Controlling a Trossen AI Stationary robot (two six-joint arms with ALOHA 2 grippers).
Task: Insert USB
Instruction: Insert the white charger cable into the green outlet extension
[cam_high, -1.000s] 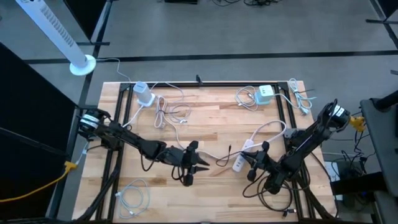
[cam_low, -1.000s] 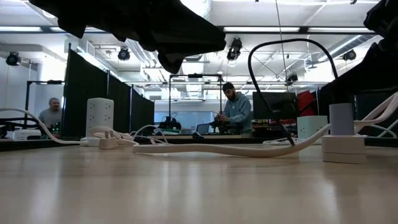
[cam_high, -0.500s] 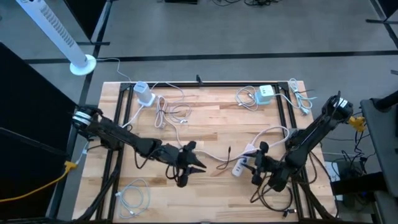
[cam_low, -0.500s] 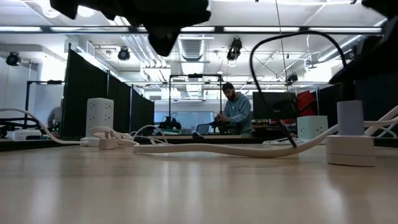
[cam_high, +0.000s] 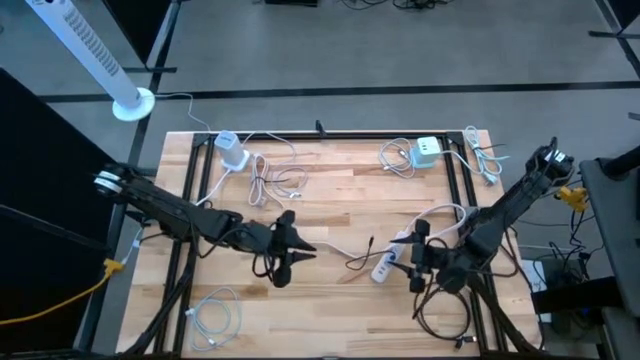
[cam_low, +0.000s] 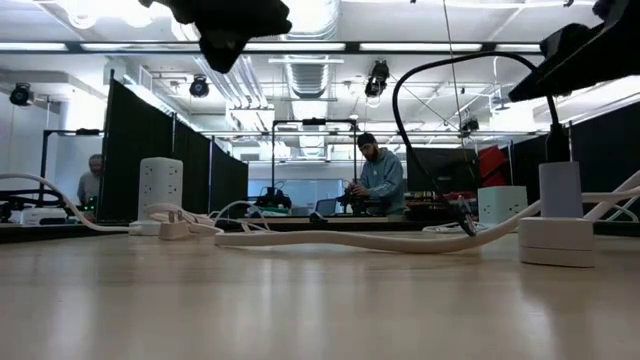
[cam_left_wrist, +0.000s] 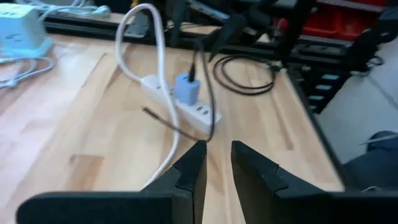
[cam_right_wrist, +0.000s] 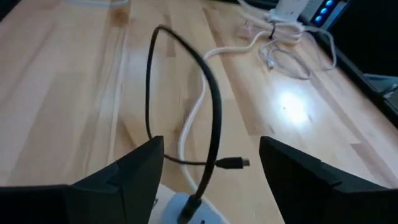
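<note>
Two grippers clear of the plugged strip

Right gripper (cam_high: 415, 262), fingers wide, holds nothing beside the white power strip (cam_high: 389, 262) carrying the blue USB charger block (cam_left_wrist: 186, 89); left gripper (cam_high: 290, 243), fingers narrow, hangs apart; back off straight, avoiding the black cable (cam_right_wrist: 211, 112); pale wooden worktop (cam_high: 330, 210); workshop beyond.

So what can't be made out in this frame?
- Plug seating: the adapter stands on the power strip, but the left wrist view is too blurred to show whether the black cable is fully in.
- Left gripper: in the low view the top edge cuts it off.
</note>
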